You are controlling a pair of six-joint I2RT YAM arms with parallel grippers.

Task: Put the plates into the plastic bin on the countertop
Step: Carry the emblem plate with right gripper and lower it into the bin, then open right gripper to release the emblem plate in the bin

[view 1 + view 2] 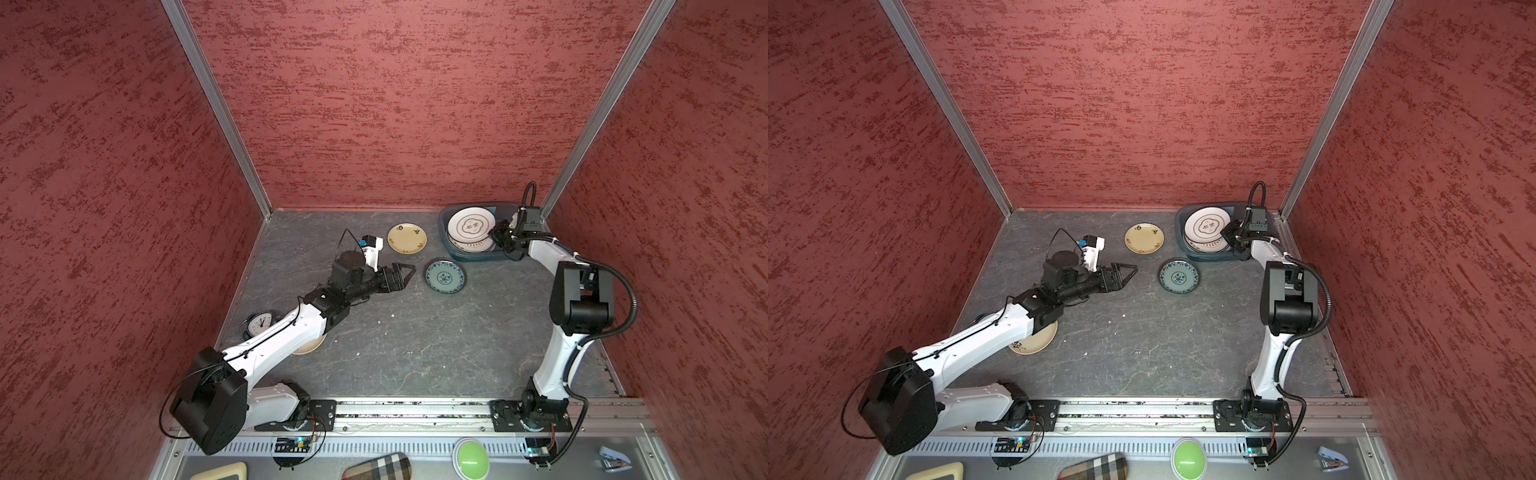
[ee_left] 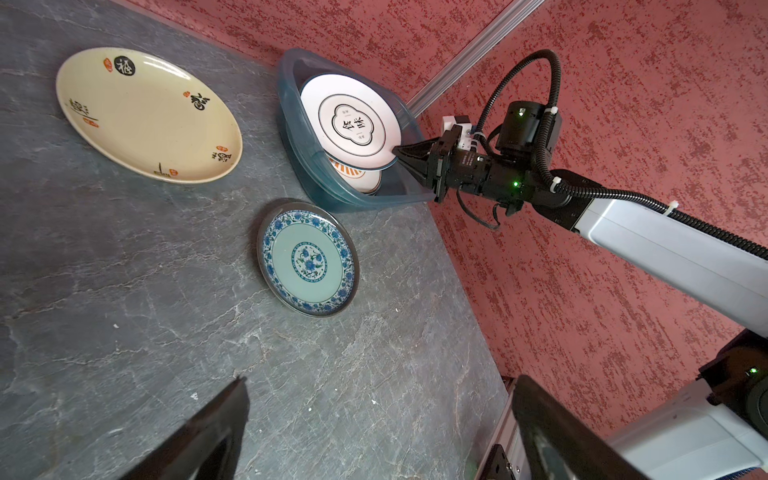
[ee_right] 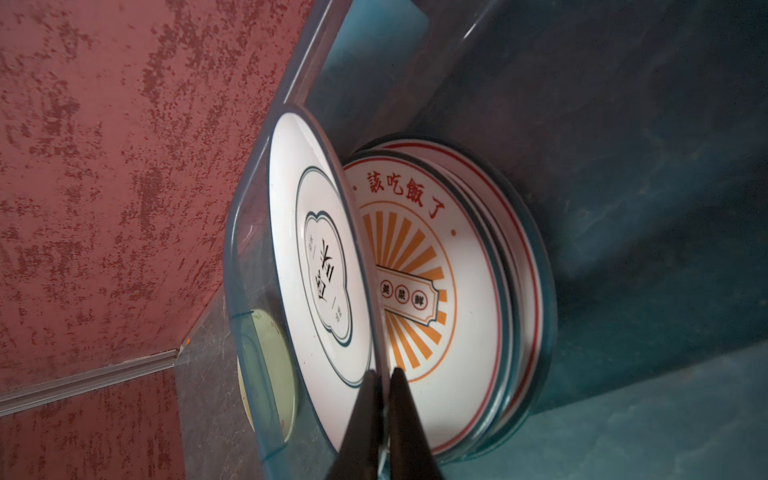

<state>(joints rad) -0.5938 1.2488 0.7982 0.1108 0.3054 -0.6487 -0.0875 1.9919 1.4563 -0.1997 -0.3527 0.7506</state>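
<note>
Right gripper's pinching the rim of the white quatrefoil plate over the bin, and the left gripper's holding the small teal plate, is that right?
Not the left one. The left gripper is open and holds nothing; the small teal plate lies flat on the countertop, apart from it, as the left wrist view shows. The right gripper does pinch the rim of the quatrefoil plate over the bin.

White arms (image 1: pixel 278 336), black joints (image 1: pixel 582 307), ribbed cables (image 1: pixel 633 301).

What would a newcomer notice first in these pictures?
The right gripper, in the far right corner, pinches the rim of a white plate, tilted over a stack of plates inside the blue bin. The left gripper hangs open above the grey countertop, near a small teal plate and a cream plate lying loose.
</note>
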